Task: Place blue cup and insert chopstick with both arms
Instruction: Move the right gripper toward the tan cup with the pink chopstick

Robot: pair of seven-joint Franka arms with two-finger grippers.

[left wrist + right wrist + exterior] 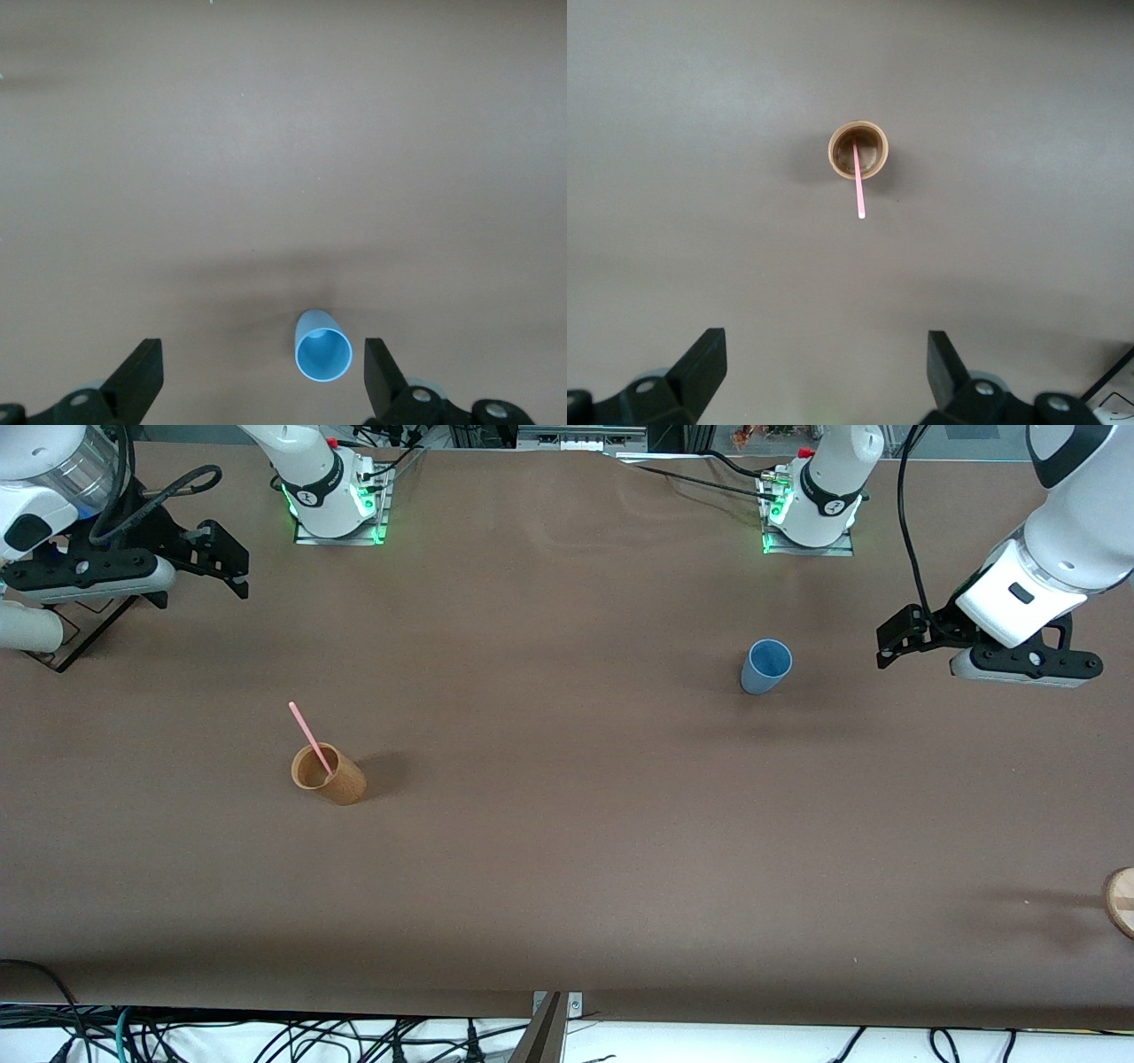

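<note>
The blue cup [765, 666] stands upright on the brown table, toward the left arm's end. It also shows in the left wrist view [323, 356], close to one finger of my left gripper [261, 376]. My left gripper [897, 638] is open and empty, up in the air beside the cup. The pink chopstick [310, 737] leans inside the orange-brown cup [328, 773], which stands toward the right arm's end, nearer the front camera than the blue cup. My right gripper [232, 562] is open and empty, apart from both. The right wrist view shows the brown cup [858, 150], the chopstick [858, 181] and that gripper [824, 367].
A round wooden piece [1121, 901] lies at the table's edge at the left arm's end, nearer the front camera. A black frame [80, 638] lies below the right arm. Cables run along the table's front edge [354, 1036].
</note>
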